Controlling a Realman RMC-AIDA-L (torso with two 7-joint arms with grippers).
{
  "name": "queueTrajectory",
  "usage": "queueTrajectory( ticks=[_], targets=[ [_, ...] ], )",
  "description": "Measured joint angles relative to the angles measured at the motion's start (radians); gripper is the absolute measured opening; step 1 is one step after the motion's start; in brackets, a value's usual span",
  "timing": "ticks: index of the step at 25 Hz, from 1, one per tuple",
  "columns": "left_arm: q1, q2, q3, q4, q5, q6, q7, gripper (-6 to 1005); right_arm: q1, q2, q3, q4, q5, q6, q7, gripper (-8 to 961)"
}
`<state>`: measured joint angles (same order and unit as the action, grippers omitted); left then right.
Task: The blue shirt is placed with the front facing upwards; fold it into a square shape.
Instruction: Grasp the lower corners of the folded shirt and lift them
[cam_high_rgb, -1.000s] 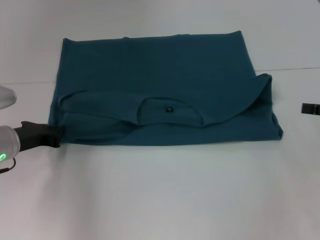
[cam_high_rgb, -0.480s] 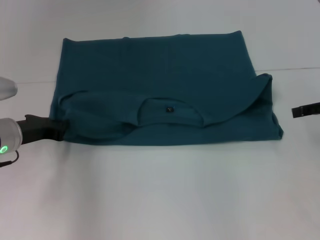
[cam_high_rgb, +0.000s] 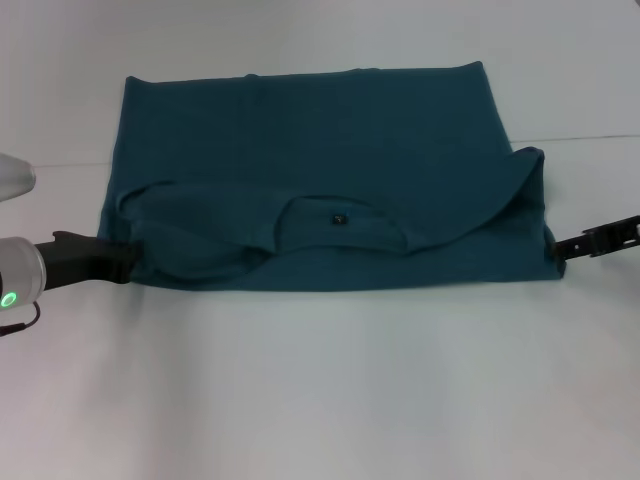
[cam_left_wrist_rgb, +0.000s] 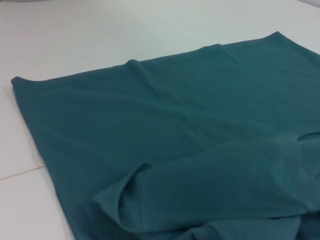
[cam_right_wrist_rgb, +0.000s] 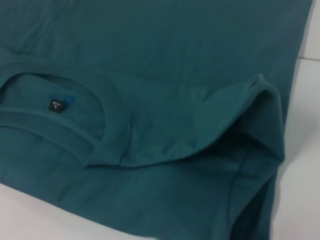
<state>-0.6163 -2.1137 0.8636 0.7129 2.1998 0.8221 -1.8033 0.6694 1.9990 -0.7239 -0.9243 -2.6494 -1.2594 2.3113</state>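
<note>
head view shows the blue shirt (cam_high_rgb: 320, 170) lying flat on the white table (cam_high_rgb: 320, 400), folded over into a wide rectangle with only plain teal cloth facing up. its far edge runs straight across, and its near edge lies close to the middle of the table. on the near half the round neck (cam_high_rgb: 340, 225) curves in an arc, with a small dark label (cam_high_rgb: 340, 218) inside it. a sleeve fold bulges up at the shirt's right side, and another flap lies rounded at its left near corner. the left gripper (cam_high_rgb: 122, 255) comes in low from the left edge of the table and its black tip meets the shirt's near left corner; whether its fingers are spread or pinching the cloth i cannot tell. the right gripper (cam_high_rgb: 560, 248) reaches in from the right edge, a thin black tip touching the shirt's near right corner; its fingers' state also cannot be told. left wrist view looks across the shirt (cam_left_wrist_rgb: 165, 130), with a folded flap lying on top of the flat layer and bare table beside it. right wrist view shows the neck band (cam_right_wrist_rgb: 112, 117), the label (cam_right_wrist_rgb: 56, 105), and the raised sleeve fold casting shadow over the layer beneath it.
</note>
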Motion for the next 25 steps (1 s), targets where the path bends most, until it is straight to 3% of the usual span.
queueTrajectory(
  ticks=[19, 24, 25],
  targets=[
    [0.005, -0.001, -0.001, 0.001, 0.0, -0.003, -0.001, 32, 0.029, 0.046, -0.009, 0.165, 0.02, 0.225, -0.004, 795],
    [0.006, -0.002, -0.011, 0.002, 0.0, 0.0, -0.001, 32, 0.042, 0.045, -0.011, 0.202, 0.018, 0.24, -0.005, 723],
    [0.006, -0.002, -0.011, 0.002, -0.001, 0.0, -0.001, 32, 0.043, 0.045, -0.015, 0.206, 0.016, 0.24, -0.006, 651]
  ],
)
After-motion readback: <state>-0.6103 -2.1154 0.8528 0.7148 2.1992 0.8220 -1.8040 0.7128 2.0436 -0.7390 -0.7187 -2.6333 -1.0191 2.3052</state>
